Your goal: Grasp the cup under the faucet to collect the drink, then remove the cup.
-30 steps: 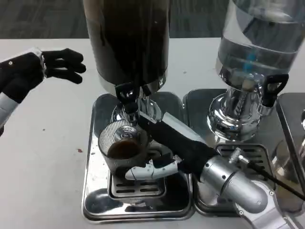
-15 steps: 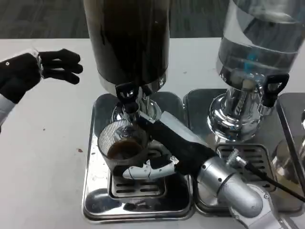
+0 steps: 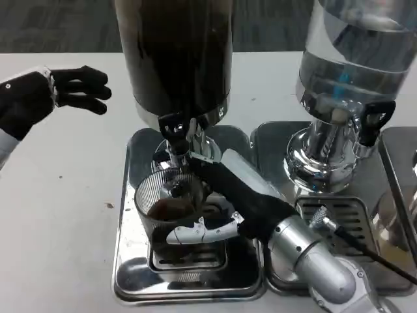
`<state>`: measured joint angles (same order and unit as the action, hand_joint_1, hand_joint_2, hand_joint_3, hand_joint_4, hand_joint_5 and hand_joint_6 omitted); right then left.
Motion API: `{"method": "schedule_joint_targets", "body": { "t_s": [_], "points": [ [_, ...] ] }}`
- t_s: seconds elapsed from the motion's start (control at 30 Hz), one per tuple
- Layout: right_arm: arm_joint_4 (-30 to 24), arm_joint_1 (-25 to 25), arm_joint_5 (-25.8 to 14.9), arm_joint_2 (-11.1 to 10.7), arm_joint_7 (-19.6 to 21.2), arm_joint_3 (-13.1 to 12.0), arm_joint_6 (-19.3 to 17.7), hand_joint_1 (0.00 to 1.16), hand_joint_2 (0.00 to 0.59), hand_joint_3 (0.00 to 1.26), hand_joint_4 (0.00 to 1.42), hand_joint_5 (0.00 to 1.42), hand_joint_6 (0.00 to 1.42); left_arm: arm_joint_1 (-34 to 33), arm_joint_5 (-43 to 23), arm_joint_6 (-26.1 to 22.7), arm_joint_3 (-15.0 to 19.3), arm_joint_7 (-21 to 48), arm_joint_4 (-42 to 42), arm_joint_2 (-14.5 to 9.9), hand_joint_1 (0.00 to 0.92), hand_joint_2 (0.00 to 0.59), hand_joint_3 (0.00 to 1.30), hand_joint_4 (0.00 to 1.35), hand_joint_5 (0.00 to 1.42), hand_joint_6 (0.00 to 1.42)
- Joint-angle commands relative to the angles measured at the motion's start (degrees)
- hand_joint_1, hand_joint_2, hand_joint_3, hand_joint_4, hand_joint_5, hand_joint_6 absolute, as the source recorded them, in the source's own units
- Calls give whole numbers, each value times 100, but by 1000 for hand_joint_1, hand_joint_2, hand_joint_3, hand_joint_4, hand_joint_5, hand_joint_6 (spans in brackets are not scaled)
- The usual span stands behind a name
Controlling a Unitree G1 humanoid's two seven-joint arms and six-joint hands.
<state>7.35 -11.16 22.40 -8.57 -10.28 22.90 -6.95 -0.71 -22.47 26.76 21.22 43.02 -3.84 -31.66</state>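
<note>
A clear ribbed plastic cup (image 3: 166, 205) with a pool of dark brown drink in its bottom stands on the slotted grille of a shiny steel drip tray (image 3: 127, 261), directly beneath the black-handled chrome faucet (image 3: 174, 134) of a tall dispenser filled with dark liquid (image 3: 176, 55). The robot's right hand (image 3: 218, 208) reaches in from the lower right of the head view and grips the cup: its white-and-black fingers (image 3: 195, 233) curl across the near wall of the cup, while the black palm and white back press against the cup's right side. The silver right forearm (image 3: 313, 257) runs diagonally down toward the frame's bottom right corner, a thin black cable alongside it.

At the upper left, the left hand (image 3: 39, 98) hovers above the white table (image 3: 58, 195), well apart from the dispenser; its black fingers (image 3: 85, 88) point right toward the dark tank, spread and holding nothing.

To the right stands a second dispenser, a clear tank of water-like liquid (image 3: 352, 55) on a polished chrome base (image 3: 322, 163), with its own black-handled tap (image 3: 371, 120) above a second slotted steel drip tray (image 3: 345, 212) just beside the first. The edge of a further metal tray shows at the far right. A small reddish speck (image 3: 109, 206) marks the tabletop left of the first tray
</note>
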Motion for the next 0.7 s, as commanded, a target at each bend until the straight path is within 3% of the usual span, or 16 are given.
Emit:
{"method": "schedule_joint_targets", "body": {
  "t_s": [0.03,0.7],
  "points": [
    [-47,110,74,34,126,18,-2,813,181,204,340,536,729,6,-96,-52,21,70,56,-90,0,112,398,387,430,350],
    [-226,266,121,27,369,-41,-94,812,188,232,381,620,847,-15,-82,-47,12,76,41,-89,0,120,398,387,430,359]
  ]
}}
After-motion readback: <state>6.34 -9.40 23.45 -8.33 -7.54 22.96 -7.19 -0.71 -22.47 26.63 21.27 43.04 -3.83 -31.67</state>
